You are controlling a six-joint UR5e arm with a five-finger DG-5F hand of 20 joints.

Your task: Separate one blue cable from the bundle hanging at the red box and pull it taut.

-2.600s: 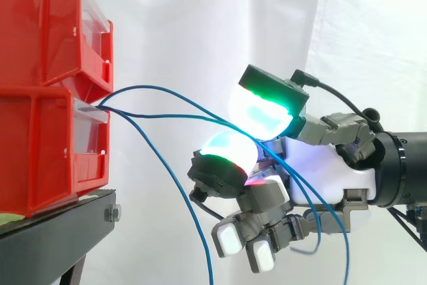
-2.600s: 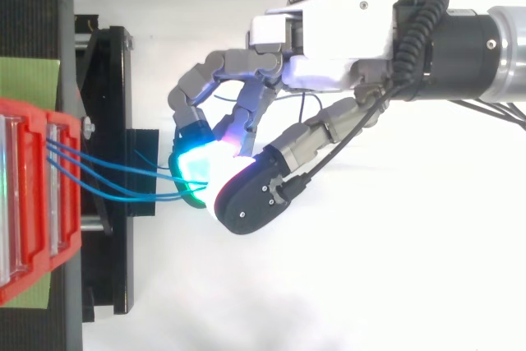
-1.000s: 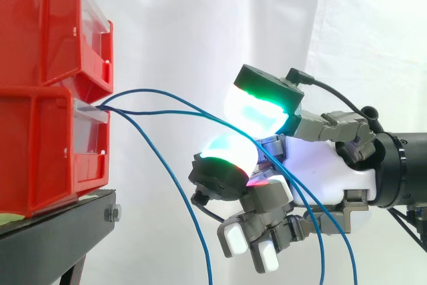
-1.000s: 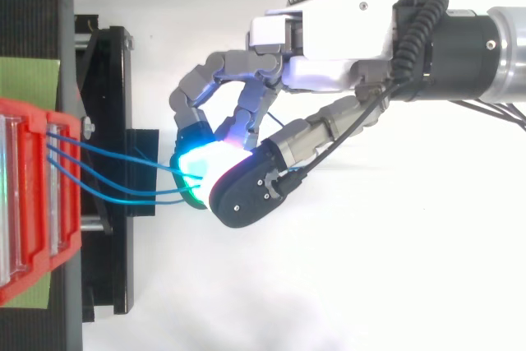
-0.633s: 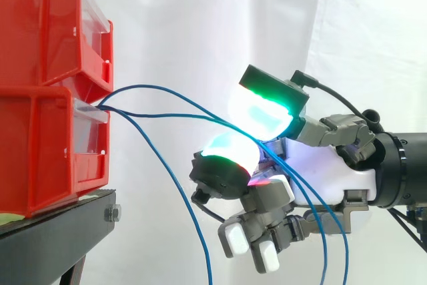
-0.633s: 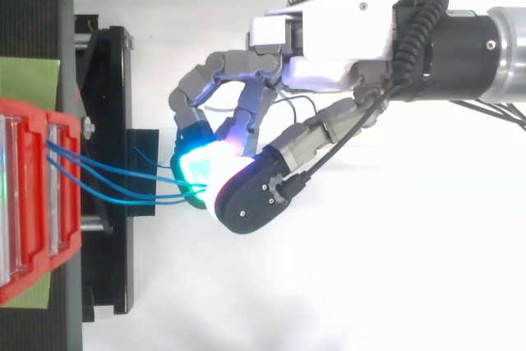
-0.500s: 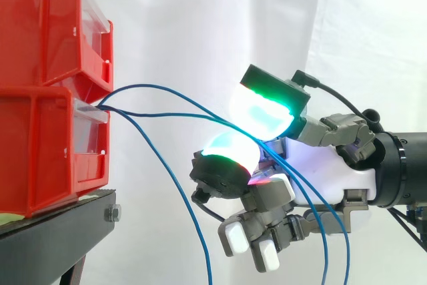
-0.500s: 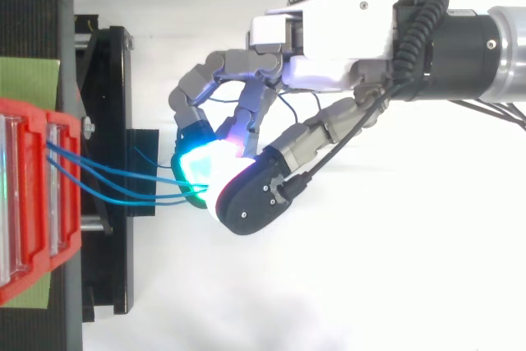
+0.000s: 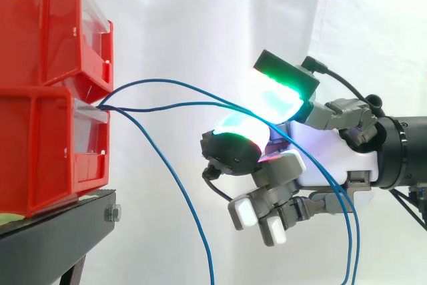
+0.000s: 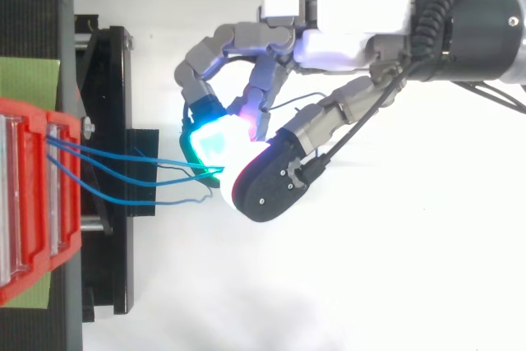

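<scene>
Blue cables (image 9: 160,105) across the open gap beside red bins (image 9: 40,145)

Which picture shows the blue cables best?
The side view: the blue cables arc out of the red box, two pass between the hand's glowing fingertips, and they hang down. The top view shows a short stretch from box to hand.

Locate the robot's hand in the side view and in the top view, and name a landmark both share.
Side view: the hand is right of centre, pinching the blue cables.
Top view: the hand is upper right, fingers pointing left.
Shared landmark: the red boxes at the left edge.
</scene>
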